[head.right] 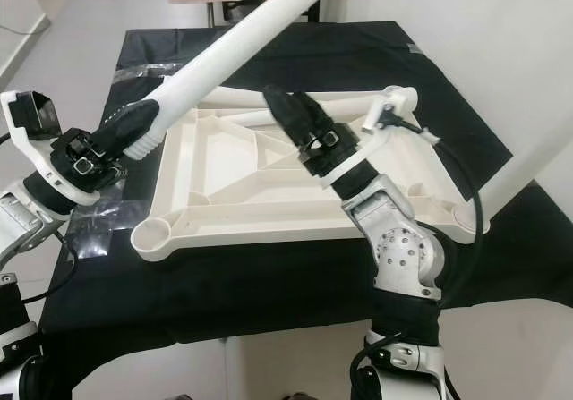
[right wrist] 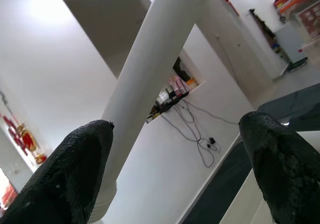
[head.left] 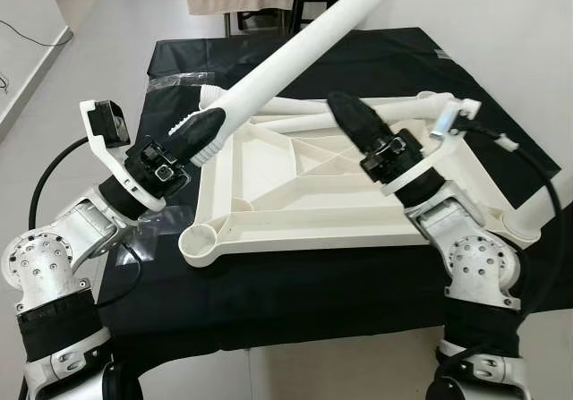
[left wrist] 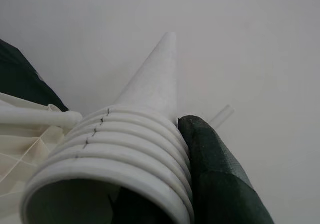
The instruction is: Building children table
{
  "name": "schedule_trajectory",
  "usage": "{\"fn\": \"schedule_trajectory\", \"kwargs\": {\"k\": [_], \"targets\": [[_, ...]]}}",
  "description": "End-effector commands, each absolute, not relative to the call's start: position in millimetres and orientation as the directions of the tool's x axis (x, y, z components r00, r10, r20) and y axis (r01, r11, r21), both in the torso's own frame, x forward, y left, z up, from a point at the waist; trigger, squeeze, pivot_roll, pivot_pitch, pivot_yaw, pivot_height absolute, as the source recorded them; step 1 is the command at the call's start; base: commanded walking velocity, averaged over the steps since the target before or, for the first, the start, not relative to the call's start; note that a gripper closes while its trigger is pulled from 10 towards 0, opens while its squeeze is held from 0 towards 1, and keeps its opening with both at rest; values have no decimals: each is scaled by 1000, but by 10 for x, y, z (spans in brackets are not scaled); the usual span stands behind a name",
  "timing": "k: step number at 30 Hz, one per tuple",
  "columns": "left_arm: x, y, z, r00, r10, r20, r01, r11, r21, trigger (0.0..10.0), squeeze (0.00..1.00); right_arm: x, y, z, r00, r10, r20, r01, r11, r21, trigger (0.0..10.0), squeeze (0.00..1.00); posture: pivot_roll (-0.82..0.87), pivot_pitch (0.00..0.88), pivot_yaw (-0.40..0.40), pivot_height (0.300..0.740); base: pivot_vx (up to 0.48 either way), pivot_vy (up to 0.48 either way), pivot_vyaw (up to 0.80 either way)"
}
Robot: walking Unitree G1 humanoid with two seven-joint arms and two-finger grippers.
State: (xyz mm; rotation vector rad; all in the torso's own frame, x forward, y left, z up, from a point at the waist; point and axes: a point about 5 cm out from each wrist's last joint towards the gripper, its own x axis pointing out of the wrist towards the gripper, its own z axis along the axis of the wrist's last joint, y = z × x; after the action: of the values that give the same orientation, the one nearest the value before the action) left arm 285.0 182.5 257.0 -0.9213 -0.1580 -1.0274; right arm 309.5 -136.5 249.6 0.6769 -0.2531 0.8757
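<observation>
Black cloth (head.left: 358,55), tabletop (head.left: 295,194) (leg (left wrist: 150,129) threads close-up)

Left gripper (head.left: 204,127) clamped, its arm bent and raised forward; right gripper (head.left: 349,114) spread wide, wrist angled upward.

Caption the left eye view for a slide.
Left claw grips a white table leg over the upturned tabletop; right claw hovers open.

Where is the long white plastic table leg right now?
In the left eye view, the long white plastic table leg slants over the upturned cream tabletop, its threaded end held by the left gripper.
</observation>
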Motion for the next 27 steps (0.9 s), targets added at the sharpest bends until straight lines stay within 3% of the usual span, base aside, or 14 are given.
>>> {"fn": "schedule_trajectory", "kwargs": {"k": [1,7,27], "targets": [[2803,1786,2584,505,-678,534,813,164,-559,10000,0,3053,-1266,2479,594,671,444,-800,434,414,10000,0,-63,83,-39,740,0,0,0],[2759,1686,2571,459,-710,534,831,132,-540,10000,0,3077,-1015,2469,559,723,407,-820,407,402,10000,0,-66,82,-36,740,0,0,0],[2593,1528,2512,352,-790,502,871,81,-484,10000,0,3099,-783,2585,442,798,411,-888,322,329,10000,0,-45,70,-41,740,0,0,0]]}}
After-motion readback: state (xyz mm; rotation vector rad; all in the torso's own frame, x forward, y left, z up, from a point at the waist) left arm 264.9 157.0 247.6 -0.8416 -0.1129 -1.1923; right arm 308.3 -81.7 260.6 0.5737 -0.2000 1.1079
